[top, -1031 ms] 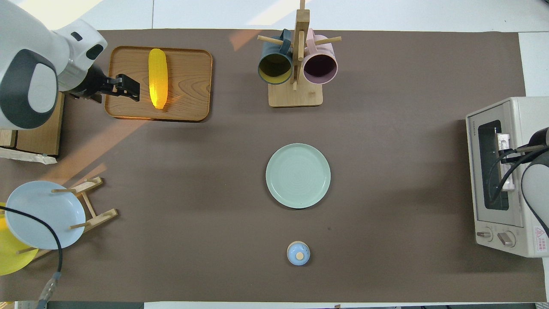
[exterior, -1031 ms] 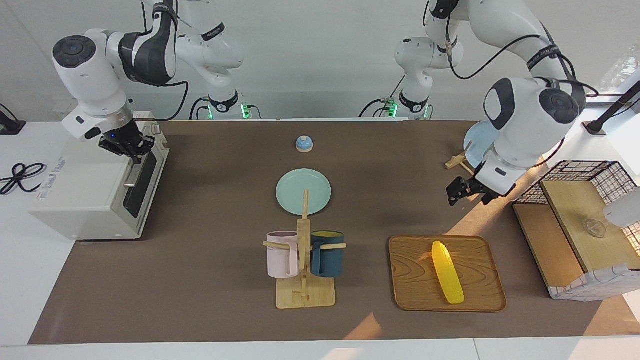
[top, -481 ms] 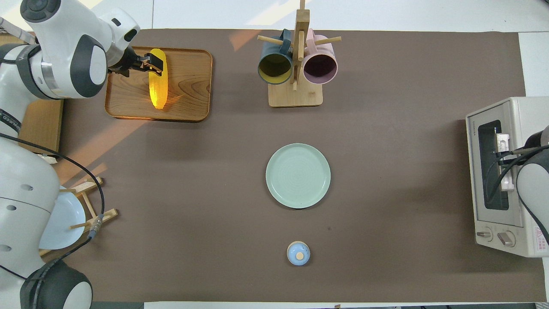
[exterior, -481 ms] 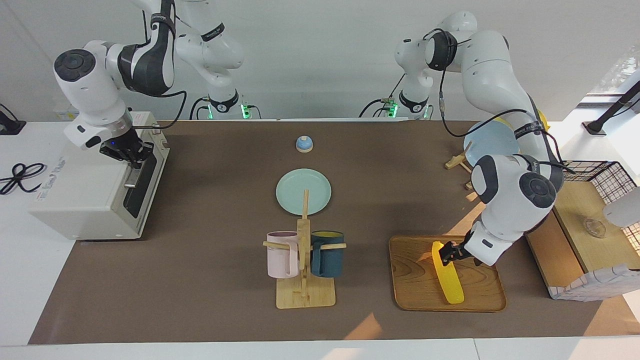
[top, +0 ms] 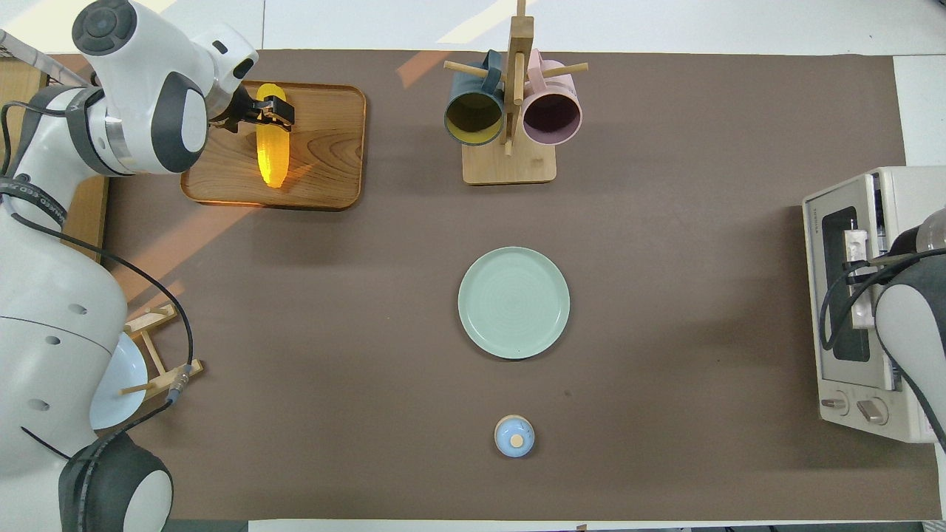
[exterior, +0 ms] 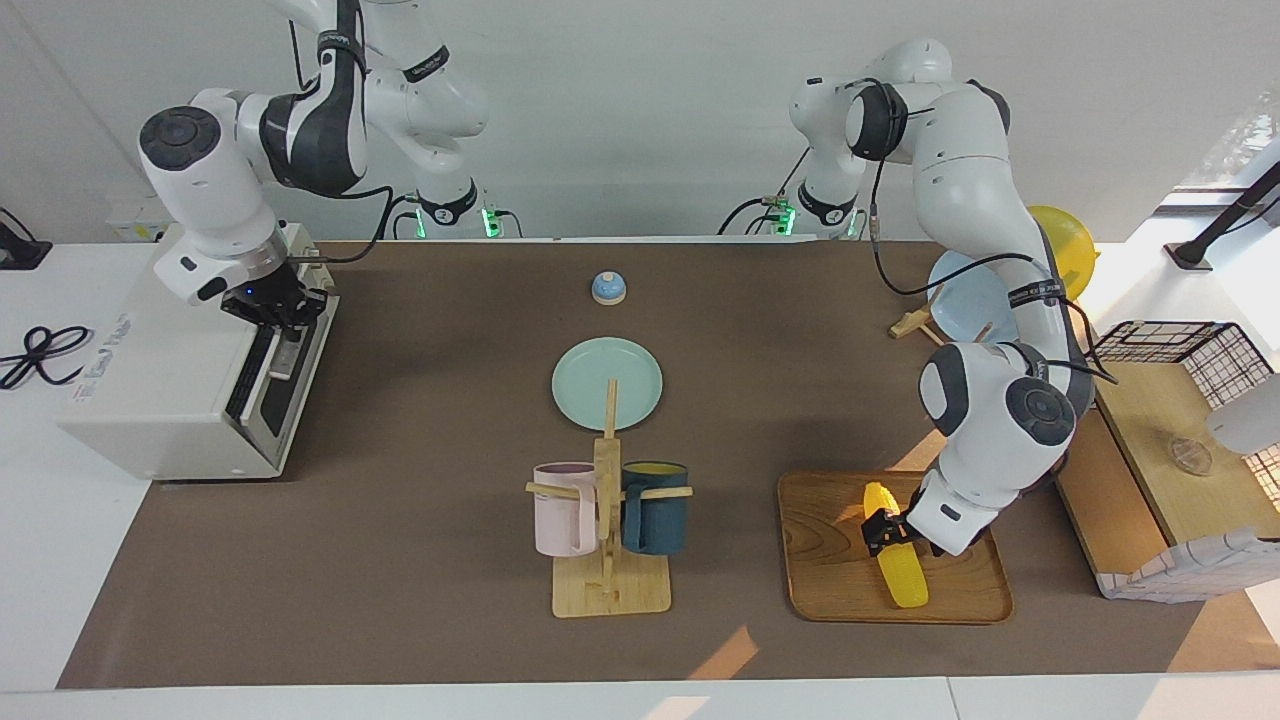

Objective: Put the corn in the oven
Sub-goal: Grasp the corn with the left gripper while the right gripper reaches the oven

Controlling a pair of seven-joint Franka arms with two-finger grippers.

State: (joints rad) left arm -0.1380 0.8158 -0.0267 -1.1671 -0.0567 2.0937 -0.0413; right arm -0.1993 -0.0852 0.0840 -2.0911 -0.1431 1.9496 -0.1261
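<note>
Corn (exterior: 897, 558): glossy yellow cob, lay flat on the wooden tray (exterior: 830, 580), left pincer (exterior: 886, 532) down around its middle. Oven (exterior: 190, 385): off-white box, stood at right arm's end, well apart from tray, door ajar.

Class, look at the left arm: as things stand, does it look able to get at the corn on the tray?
Probably yes. The left gripper is already down at the corn, which lies uncovered on the tray with nothing beside it in the way.

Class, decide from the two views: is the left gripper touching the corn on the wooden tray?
Not touching. In the facing view the left gripper is down at the corn, fingers straddling its middle but still wide open; the overhead view agrees.
</note>
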